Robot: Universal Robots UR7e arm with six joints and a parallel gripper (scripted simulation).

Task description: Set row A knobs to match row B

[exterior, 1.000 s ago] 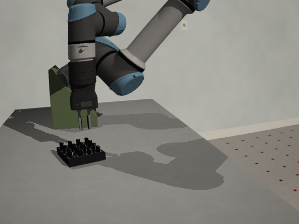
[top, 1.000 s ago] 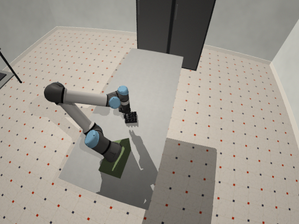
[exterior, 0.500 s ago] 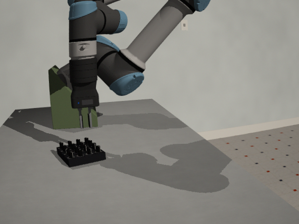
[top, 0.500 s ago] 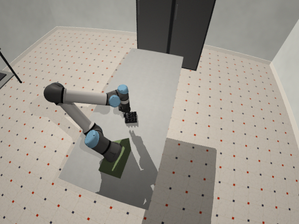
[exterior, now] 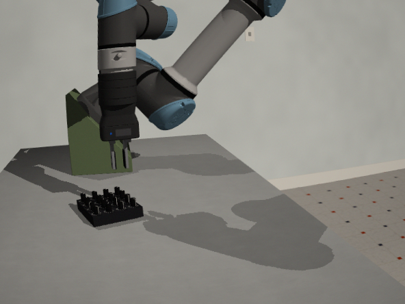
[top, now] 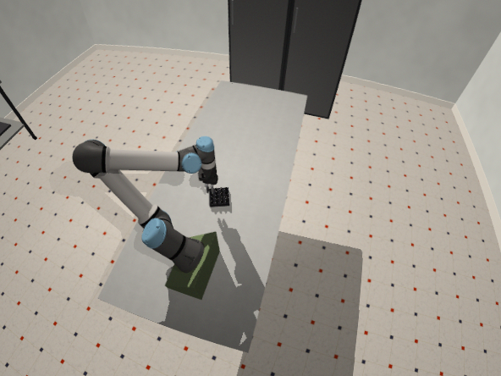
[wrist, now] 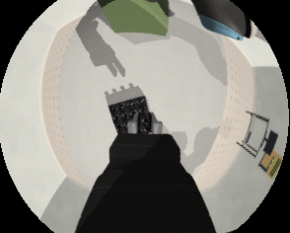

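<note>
The black knob box (top: 218,196) stands on its feet on the grey table, with several small black knobs on top. It also shows in the exterior view (exterior: 109,207) and in the wrist view (wrist: 130,115). The knob lines and marks are too small to read. My gripper (exterior: 119,167) hangs straight down, clearly above the box and over its far side, touching no knob. Its two fingers stand partly apart with an empty gap between them. In the top view the gripper (top: 209,184) is just above the box's upper left corner. The gripper body hides the near part of the box in the wrist view.
The arm's green base block (top: 195,264) sits on the table near the box and also shows in the exterior view (exterior: 89,144). A tall dark cabinet (top: 292,38) stands at the table's far end. The table edge (exterior: 301,202) runs off to the right.
</note>
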